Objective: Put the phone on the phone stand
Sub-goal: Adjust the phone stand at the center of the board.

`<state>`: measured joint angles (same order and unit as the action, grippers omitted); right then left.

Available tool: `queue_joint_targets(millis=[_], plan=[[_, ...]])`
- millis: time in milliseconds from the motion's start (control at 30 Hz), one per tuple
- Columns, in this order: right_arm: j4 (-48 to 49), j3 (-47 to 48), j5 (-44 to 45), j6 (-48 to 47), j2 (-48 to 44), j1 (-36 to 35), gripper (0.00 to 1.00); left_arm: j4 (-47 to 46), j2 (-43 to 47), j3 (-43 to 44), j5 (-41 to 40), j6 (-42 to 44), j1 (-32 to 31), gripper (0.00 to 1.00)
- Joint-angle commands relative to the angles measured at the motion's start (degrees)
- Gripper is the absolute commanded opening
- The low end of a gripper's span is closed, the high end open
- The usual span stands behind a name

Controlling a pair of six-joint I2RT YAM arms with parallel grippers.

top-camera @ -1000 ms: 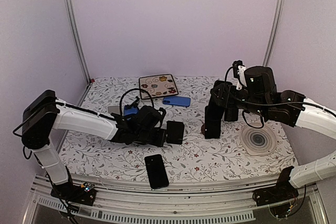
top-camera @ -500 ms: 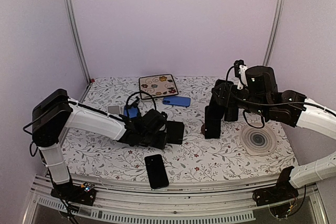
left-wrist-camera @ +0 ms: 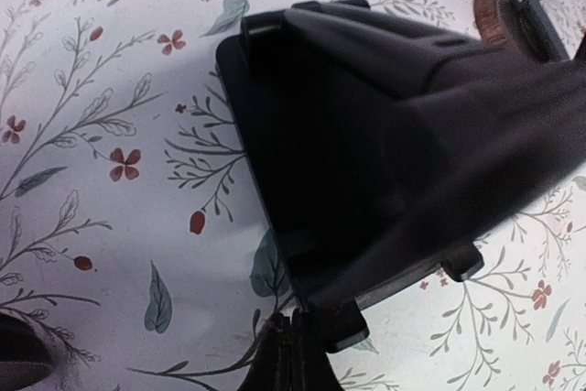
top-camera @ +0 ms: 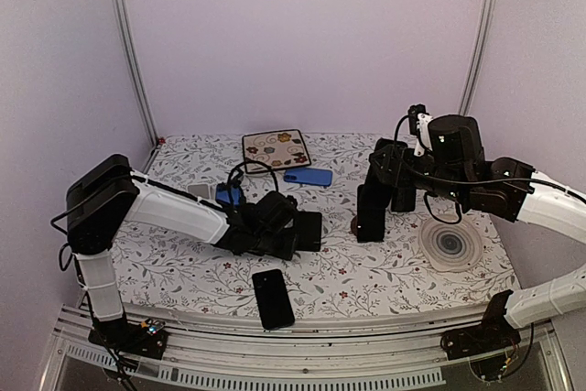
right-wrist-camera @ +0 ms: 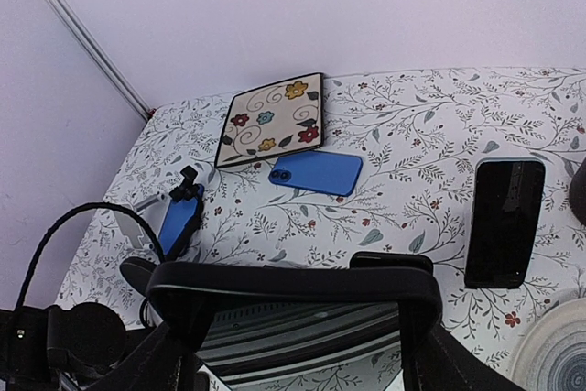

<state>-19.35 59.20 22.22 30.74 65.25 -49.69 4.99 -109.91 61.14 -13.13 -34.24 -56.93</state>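
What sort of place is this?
Probably a robotics test booth: two white-and-black robot arms at a floral-patterned table, lilac walls with aluminium posts, a black smartphone and a blue smartphone laid out.

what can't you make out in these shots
- Left wrist view: the stand is close and blurred. Its shape is unclear, and so is whether the shut left jaws touch it.
- Right wrist view: the held phone is cut off by the bottom edge.
- Top view: the brown disc is partly hidden by that phone, and the left jaws are hidden behind their own wrist.
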Motion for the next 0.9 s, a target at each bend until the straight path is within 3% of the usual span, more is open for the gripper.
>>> queue_joint_targets(millis=[0, 433, 867], plan=[[1.9, 0.5, 1.1, -0.4, -1.9, 0.4, 0.13, -1.4, -1.2, 2.1, 0.5, 0.3, -1.0, 0.00], [1.6, 1.0, 0.4, -0.7, -1.3, 0.3, 0.13, -1.8, -4.4, 5.2, 1.3, 0.5, -1.4, 0.00], [3.1, 3.5, -2.1, -2.7, 4.4, -1.7, 0.12, -1.0, 0.5, 2.5, 0.6, 0.4, -1.0, 0.00]])
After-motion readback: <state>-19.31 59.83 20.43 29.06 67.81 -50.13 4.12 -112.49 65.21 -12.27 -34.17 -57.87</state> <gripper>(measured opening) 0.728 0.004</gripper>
